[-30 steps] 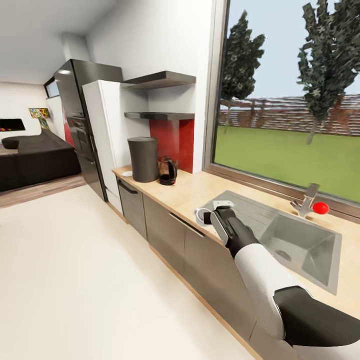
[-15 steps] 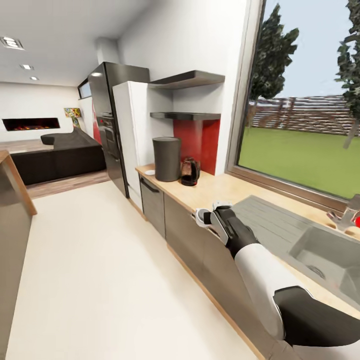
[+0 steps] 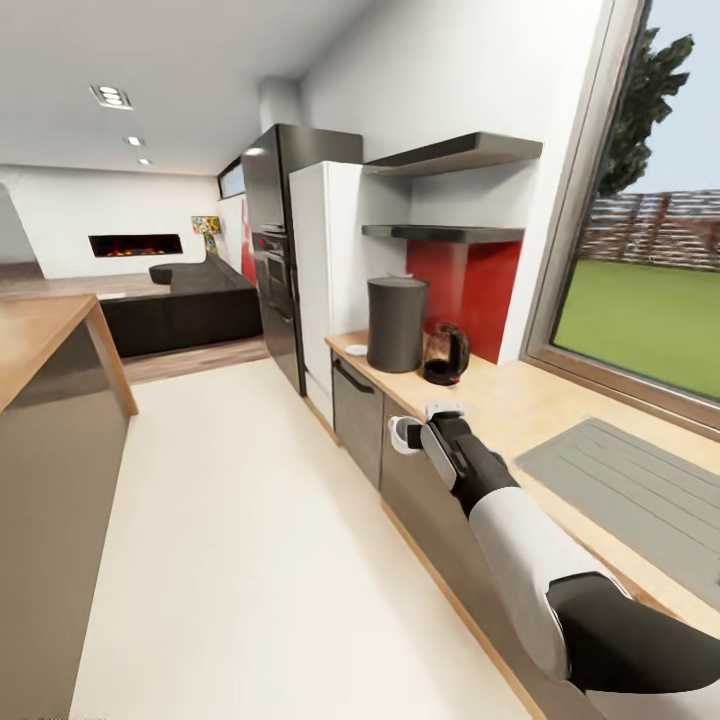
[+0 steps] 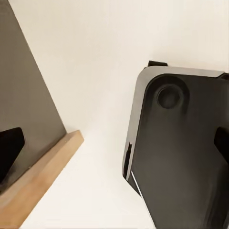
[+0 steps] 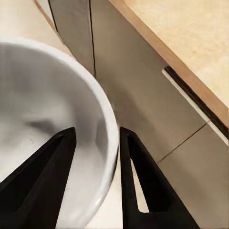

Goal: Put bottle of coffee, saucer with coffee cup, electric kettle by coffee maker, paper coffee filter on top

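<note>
My right gripper (image 3: 422, 431) is shut on the rim of the white coffee cup (image 3: 403, 435), held in the air just off the front edge of the kitchen countertop (image 3: 520, 405). In the right wrist view the cup (image 5: 43, 109) wall sits pinched between the two black fingers (image 5: 138, 181). Farther along the counter stands the dark-grey coffee maker (image 3: 397, 324), with the electric kettle (image 3: 445, 354) beside it and the white saucer (image 3: 356, 350) at its other side. The black kitchen shelf (image 3: 445, 233) hangs above them. The bottle of coffee and the paper coffee filter are out of view. My left gripper (image 4: 114, 145) is open over the floor.
A wood-topped island (image 3: 45, 345) stands across the aisle on the left, with pale floor (image 3: 240, 540) between it and the cabinets. A white fridge (image 3: 325, 270) and a dark oven tower (image 3: 280, 250) close the counter's far end. A grey drainboard (image 3: 630, 490) lies near me.
The whole head view has swung left: the sink and tap have left the picture and the island has come in. My right arm holds the cup in the same pose.
</note>
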Controlling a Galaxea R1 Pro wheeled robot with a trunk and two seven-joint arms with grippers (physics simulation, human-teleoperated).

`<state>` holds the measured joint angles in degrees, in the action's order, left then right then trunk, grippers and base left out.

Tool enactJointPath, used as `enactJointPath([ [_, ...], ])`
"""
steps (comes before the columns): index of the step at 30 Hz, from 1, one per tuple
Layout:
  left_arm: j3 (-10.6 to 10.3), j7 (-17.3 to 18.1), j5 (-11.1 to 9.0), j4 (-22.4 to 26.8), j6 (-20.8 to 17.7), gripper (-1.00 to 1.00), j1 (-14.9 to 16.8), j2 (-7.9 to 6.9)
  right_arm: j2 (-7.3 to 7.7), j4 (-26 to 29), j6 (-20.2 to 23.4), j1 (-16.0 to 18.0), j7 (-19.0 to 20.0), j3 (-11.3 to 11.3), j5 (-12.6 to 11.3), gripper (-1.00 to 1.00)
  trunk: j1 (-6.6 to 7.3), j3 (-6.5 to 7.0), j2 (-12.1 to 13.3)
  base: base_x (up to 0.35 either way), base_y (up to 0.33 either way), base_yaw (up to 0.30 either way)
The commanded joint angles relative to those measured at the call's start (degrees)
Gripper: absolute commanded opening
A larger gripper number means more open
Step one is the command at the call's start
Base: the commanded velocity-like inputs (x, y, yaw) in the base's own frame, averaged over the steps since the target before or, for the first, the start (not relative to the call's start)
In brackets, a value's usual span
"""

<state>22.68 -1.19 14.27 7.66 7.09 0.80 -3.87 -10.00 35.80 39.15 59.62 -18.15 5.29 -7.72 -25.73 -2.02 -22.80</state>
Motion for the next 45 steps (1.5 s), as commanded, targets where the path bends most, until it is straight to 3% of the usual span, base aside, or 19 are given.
enactJointPath([
  [1,0.3,-0.1,0.6,-0.1,0.3,1.00,0.1,0.00,0.00,0.1,0.1,0.1,-0.5,0.1,-0.6,-1.00,-0.06,-0.13,-0.1,0.272,0.216,0.278],
  [22,0.3,-0.1,0.6,-0.1,0.3,1.00,0.1,0.07,0.00,0.1,0.1,0.1,-0.5,0.1,-0.6,-1.00,-0.06,-0.13,-0.1,0.302,0.117,0.271],
  [45,0.4,-0.1,0.5,-0.1,0.3,1.00,0.1,0.07,0.00,0.0,0.1,0.0,-0.5,0.1,-0.6,-1.00,-0.06,-0.13,-0.1,0.321,0.073,0.017],
])
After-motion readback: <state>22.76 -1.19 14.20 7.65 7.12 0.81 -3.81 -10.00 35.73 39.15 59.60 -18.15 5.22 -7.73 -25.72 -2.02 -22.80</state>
